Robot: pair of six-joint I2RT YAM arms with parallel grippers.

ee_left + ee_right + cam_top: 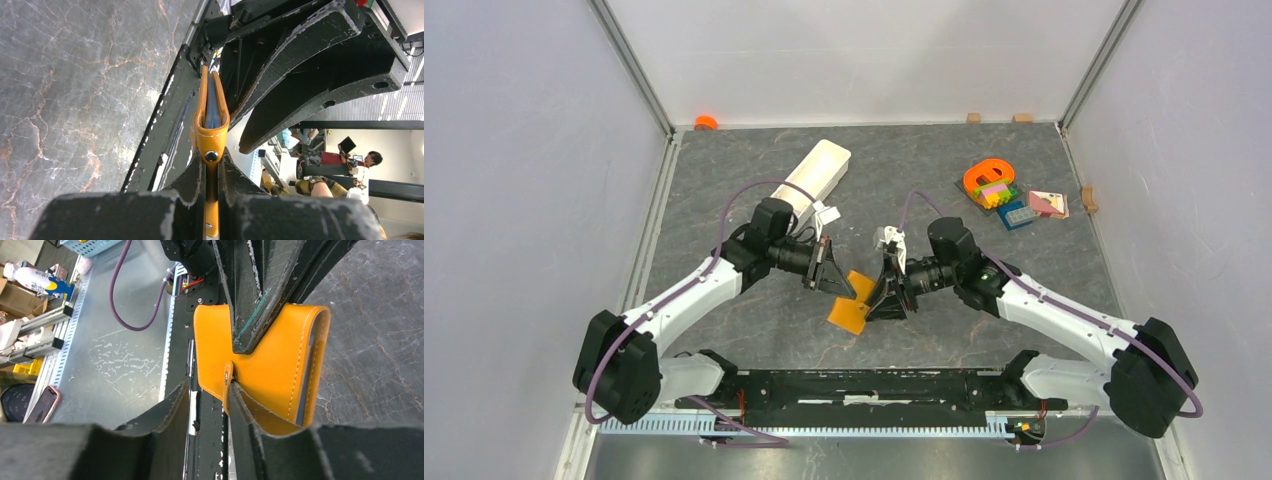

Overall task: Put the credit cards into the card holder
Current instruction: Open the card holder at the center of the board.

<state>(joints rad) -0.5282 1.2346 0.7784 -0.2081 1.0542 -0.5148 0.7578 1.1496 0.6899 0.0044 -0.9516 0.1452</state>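
The orange-tan card holder (850,305) is held up over the table's front middle, between both grippers. In the left wrist view it (212,120) stands edge-on, folded, with blue-grey lining showing inside. My left gripper (212,162) is shut on its lower flap, just below the snap stud. In the right wrist view the holder (280,357) faces the camera, and its snap tab (227,385) lies against the inner face of my right finger. My right gripper (209,390) is open, one finger tucked between the tab and the body. No credit card shows clearly.
A long white tray (814,172) lies at the back left, behind the left arm. A pile of coloured toy blocks with an orange ring (989,182) and a pink piece (1047,203) sits at the back right. The black arm-mount rail (874,385) runs along the near edge.
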